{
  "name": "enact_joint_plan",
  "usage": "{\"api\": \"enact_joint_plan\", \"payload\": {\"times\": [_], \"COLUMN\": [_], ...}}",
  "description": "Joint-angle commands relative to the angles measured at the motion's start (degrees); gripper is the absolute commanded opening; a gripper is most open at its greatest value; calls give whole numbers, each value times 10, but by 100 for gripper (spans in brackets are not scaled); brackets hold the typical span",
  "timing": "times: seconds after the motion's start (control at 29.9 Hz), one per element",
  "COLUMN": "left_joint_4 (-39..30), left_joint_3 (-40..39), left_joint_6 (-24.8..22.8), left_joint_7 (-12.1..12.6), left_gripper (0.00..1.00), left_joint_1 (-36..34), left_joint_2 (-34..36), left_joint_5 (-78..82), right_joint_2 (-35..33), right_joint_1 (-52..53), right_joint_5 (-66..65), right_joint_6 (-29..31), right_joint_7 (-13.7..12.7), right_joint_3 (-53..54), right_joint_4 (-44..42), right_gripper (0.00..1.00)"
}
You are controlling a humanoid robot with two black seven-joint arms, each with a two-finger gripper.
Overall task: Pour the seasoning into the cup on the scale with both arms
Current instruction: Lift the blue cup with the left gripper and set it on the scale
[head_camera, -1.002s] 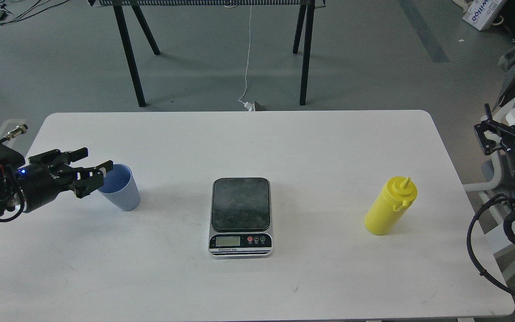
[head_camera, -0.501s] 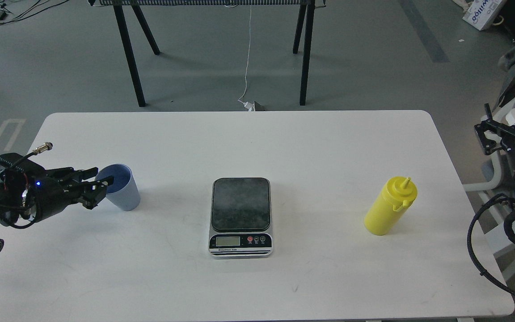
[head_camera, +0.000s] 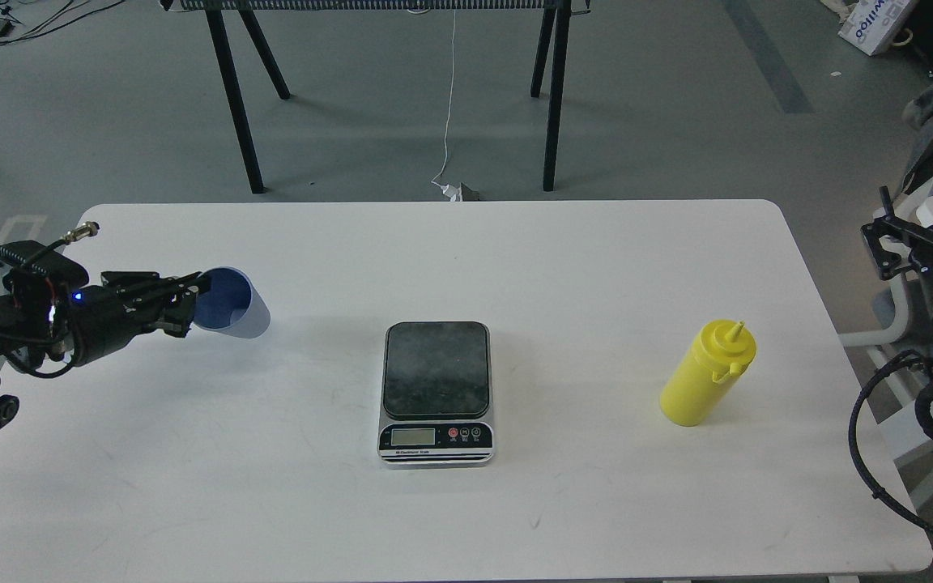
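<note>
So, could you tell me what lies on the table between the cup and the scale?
Nothing: in the head view, only bare white table separates the cup from the scale.

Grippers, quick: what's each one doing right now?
Left gripper: shut on the blue-grey cup, pinching its rim, cup lifted and tilted.
Right gripper: at the table's right edge, holding nothing; fully open.
</note>
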Motion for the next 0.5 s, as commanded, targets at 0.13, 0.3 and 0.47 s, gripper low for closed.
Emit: {"api": "enact_joint_plan", "payload": {"times": [0.13, 0.3, 0.47], "left_joint_4": [-171, -187, -182], "left_joint_3": [-1, 11, 44], "left_joint_6": [-147, -191, -207], "left_joint_7": [0, 5, 22], "left_gripper": [6, 5, 5], "left_joint_1": [-90, -118, -126], "left_joint_2": [18, -34, -97], "left_joint_5": [-16, 29, 122], "right_joint_2": [-9, -18, -20], "right_joint_1": [0, -4, -5], "right_joint_5": [0, 0, 0], "right_joint_6": [0, 0, 0], "right_joint_7": [0, 0, 0], "right_joint_3": [1, 1, 1], "right_joint_4": [2, 5, 5], "right_gripper": [100, 100, 100]}}
